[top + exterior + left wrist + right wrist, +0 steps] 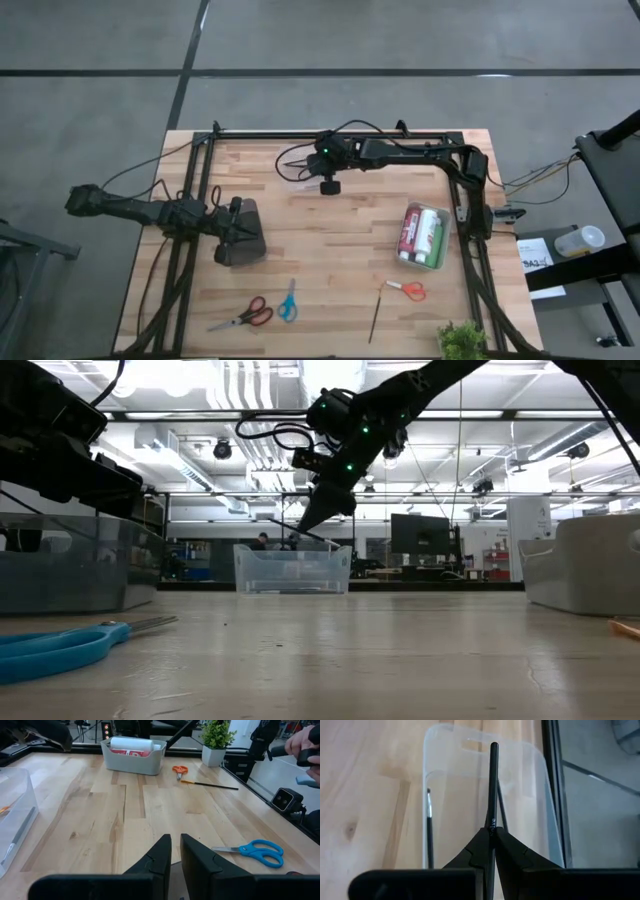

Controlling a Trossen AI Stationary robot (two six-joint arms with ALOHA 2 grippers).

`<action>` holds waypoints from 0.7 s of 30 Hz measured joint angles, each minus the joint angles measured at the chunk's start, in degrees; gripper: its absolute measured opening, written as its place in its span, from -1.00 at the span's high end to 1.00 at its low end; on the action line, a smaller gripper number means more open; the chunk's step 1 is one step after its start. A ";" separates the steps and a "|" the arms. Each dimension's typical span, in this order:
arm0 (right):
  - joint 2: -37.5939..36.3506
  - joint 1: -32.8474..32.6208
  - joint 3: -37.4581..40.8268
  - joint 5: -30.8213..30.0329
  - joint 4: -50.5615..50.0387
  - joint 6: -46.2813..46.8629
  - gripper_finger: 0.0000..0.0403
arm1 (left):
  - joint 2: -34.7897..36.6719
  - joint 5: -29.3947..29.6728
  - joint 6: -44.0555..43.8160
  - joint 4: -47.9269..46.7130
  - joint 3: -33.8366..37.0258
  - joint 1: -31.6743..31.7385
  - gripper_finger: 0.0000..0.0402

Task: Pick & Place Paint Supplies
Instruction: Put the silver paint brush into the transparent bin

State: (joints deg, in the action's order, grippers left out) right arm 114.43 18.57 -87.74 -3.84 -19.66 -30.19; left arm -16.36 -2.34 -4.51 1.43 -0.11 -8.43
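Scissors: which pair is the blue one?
The blue scissors lie between the other two pairs: the red-handled scissors beside them toward the left arm, and the small orange scissors near the brush.

The thin black brush handle clamped by the right gripper sticks out on both sides of the fingers. The clear plastic bin is cut off by the right wrist view's edge, and only its corner shows in the left wrist view. The small green potted plant is cropped in the high view
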 joint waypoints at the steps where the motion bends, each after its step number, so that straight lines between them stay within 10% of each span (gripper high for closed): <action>1: 0.00 0.00 0.00 0.00 0.53 0.01 0.91 | 0.00 -0.01 0.00 0.00 0.00 0.00 0.75; 21: 5.72 0.54 0.02 3.46 2.18 11.64 0.84 | -0.08 0.01 0.00 -0.02 0.00 -0.02 0.75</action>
State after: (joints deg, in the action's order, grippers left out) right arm 120.16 19.11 -87.72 -0.37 -17.47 -18.55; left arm -16.44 -2.33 -4.51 1.42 -0.12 -8.44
